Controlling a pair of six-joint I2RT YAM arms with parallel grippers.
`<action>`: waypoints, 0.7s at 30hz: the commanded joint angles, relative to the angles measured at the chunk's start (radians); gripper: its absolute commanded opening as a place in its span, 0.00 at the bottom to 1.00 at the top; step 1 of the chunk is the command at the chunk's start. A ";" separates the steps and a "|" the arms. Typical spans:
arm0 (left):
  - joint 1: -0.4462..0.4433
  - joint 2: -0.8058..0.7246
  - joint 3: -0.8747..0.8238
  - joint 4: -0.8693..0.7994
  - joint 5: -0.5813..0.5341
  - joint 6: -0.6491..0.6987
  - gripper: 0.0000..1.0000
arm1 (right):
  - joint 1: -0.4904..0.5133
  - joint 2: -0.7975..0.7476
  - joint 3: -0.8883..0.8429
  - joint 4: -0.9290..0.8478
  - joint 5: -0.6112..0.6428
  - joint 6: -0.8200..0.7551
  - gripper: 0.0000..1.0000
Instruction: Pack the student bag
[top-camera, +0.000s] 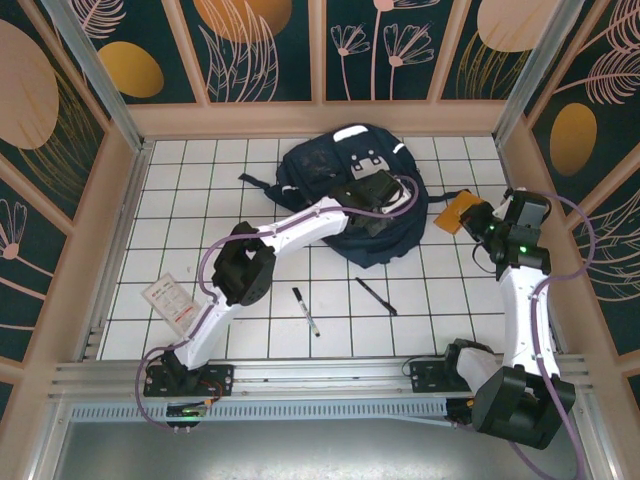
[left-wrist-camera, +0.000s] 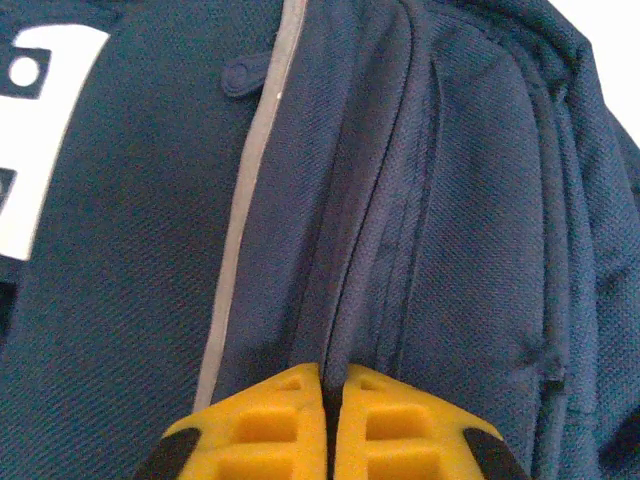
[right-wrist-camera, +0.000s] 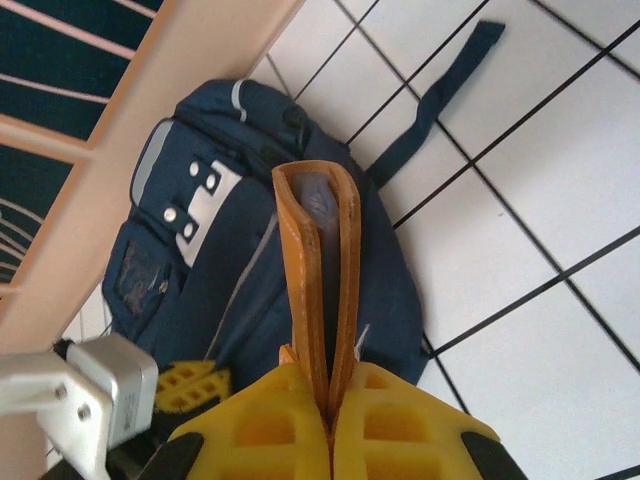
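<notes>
While reaching over student bag (top-camera: 320, 165), left hand (left-wrist-camera: 331, 382) pinched shut | right hand (right-wrist-camera: 330, 388) clamps orange pouch (right-wrist-camera: 318, 230)

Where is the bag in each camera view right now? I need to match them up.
Top external: bag top centre, with the left hand over it.
Left wrist: bag close up, just beyond the shut left hand.
Right wrist: bag left of centre, behind the orange item in the right hand.
Shared landmark: the bag's white patch.
</notes>
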 joint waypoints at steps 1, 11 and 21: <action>0.027 -0.051 0.060 -0.038 -0.088 -0.027 0.00 | -0.009 -0.009 -0.020 -0.013 -0.127 0.013 0.00; 0.064 -0.099 0.358 -0.112 -0.114 -0.147 0.00 | 0.057 0.121 -0.069 0.174 -0.468 0.130 0.00; 0.058 -0.128 0.459 -0.090 -0.074 -0.182 0.00 | 0.289 0.352 -0.094 0.647 -0.249 0.477 0.00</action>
